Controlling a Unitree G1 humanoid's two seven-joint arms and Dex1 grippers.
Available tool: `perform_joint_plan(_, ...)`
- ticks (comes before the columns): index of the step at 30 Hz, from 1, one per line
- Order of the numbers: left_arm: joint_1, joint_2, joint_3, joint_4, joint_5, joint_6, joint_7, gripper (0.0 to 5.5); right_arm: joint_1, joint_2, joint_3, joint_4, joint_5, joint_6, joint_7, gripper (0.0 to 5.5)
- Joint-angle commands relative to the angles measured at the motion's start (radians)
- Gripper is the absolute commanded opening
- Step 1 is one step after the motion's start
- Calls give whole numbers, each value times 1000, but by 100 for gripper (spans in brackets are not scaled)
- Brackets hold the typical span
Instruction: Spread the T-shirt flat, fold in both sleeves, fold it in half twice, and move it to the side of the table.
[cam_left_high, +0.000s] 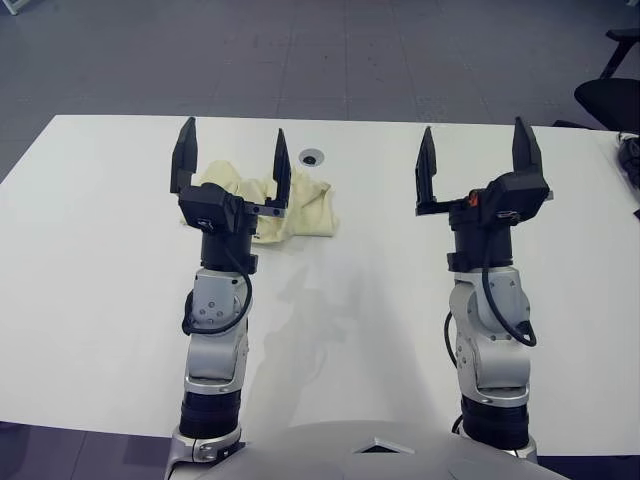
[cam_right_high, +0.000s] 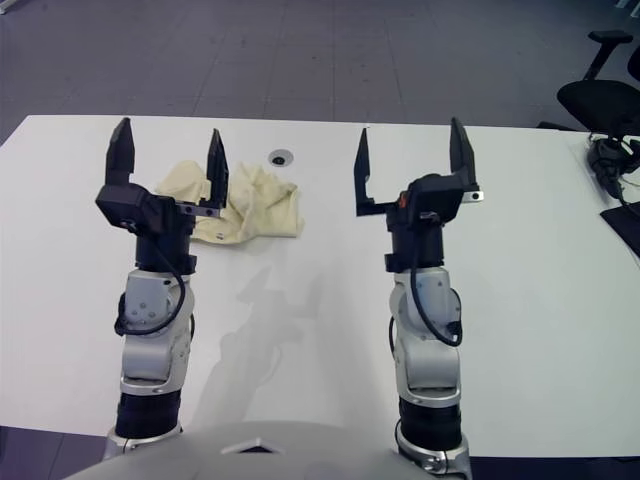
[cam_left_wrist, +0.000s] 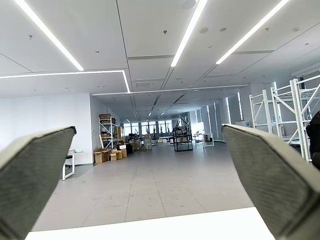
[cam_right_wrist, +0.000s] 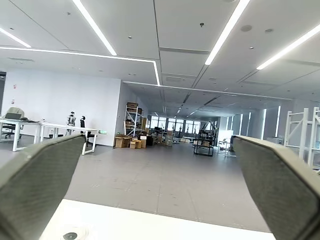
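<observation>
Both the left gripper (cam_left_high: 233, 150) and the right gripper (cam_left_high: 473, 148) were raised over the white table (cam_left_high: 90, 260), fingers spread wide and holding nothing. The cream T-shirt (cam_left_high: 305, 208) lay crumpled toward the table's far edge, behind the left gripper, near a round cable port (cam_left_high: 312, 157).

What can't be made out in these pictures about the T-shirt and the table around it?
1. T-shirt: head views, part sits behind the left gripper; sleeves and collar lost in the crumple.
2. Table: left eye view, right end cut off by the picture edge.
3. Dark items at the table's right end: right eye view, small and cut by the edge, unidentifiable.
</observation>
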Motion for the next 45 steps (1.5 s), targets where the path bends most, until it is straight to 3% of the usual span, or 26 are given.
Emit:
perform_joint_plan(1,2,0,-14,17,21,-10,-1,540,1,-6,7,8,9,-10,14,538)
perform_joint_plan(22,-14,13,-11,83,38,-65,-12,540,5,-1,15,40,-4,-55,20,538)
perform_joint_plan(29,-45,30,-5,122,27,34,-42,540,6,0,6,42,15,-52,22,538)
perform_joint_plan(32,-134,89,53,173,10,156,-77,540,5,3,1,45,24,-47,19,538)
perform_joint_plan(37,-399,339,103,583,67,119,-213,540,15,11,3,47,17,-53,8,538)
perform_joint_plan(41,-602,476,43,1027,221,3,-139,540,11,15,7,55,14,-53,7,538)
perform_joint_plan(45,-717,515,-52,1325,356,-40,-43,540,14,19,14,60,7,-55,6,538)
